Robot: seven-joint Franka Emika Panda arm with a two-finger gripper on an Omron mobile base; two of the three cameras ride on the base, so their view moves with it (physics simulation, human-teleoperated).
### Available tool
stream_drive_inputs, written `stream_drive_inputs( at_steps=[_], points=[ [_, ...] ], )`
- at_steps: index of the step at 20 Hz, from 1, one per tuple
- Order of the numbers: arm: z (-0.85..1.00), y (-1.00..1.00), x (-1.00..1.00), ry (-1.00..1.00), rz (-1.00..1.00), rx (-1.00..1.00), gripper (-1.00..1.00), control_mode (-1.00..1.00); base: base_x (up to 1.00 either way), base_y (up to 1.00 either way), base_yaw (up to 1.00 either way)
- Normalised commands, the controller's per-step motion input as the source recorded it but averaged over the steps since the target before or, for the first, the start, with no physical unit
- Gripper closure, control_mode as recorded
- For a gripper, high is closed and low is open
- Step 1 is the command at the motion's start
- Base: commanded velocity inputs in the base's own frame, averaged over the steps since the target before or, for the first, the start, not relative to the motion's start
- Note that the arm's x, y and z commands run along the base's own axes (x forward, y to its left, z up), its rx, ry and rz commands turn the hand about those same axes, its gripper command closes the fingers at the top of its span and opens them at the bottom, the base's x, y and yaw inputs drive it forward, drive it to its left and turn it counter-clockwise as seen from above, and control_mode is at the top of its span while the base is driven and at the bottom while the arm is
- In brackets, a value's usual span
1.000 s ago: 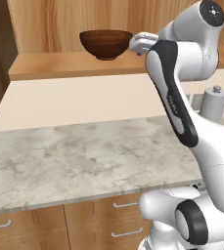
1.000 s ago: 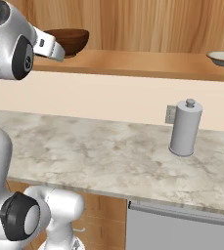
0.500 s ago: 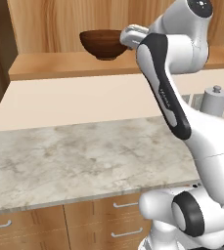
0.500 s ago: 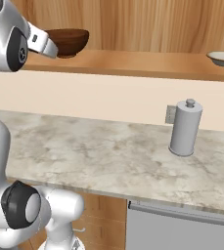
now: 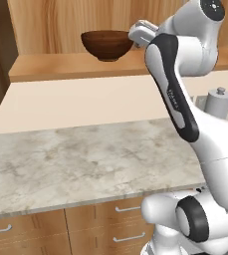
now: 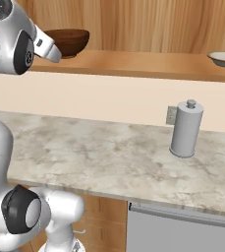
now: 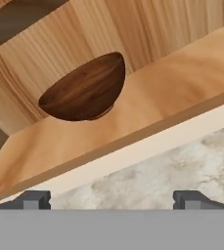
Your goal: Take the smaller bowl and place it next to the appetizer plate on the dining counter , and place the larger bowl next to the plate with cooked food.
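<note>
Both bowls unmoved: larger bowl [image 5: 106,45] upper centre on wooden shelf [image 5: 75,64], smaller bowl [image 6: 224,59] far right. Claw [image 7: 111,200] released, empty, facing larger bowl.

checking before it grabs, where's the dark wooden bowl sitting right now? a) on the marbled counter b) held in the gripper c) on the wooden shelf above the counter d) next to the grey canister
c, the larger bowl rests on the wooden shelf, apart from the open gripper.
</note>
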Motion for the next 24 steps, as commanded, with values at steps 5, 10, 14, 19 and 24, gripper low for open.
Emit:
stream_drive_inputs(
  at_steps=[5, 10, 14, 19, 24],
  points=[
    [0.05, -0.1, 0.37, 0.05, 0.0, 0.07, -1.0, -1.0, 0.0, 0.0, 0.0],
    [0.0, 0.0, 0.71, 0.15, 0.0, 0.0, -1.0, -1.0, 0.0, 0.0, 0.0],
    [0.0, 0.06, 0.52, 0.03, 0.0, 0.0, -1.0, -1.0, 0.0, 0.0, 0.0],
    [0.0, 0.04, 0.6, 0.02, 0.0, 0.0, -1.0, -1.0, 0.0, 0.0, 0.0],
    [0.0, 0.12, 0.72, 0.08, 0.0, 0.0, -1.0, -1.0, 0.0, 0.0, 0.0]
  ],
)
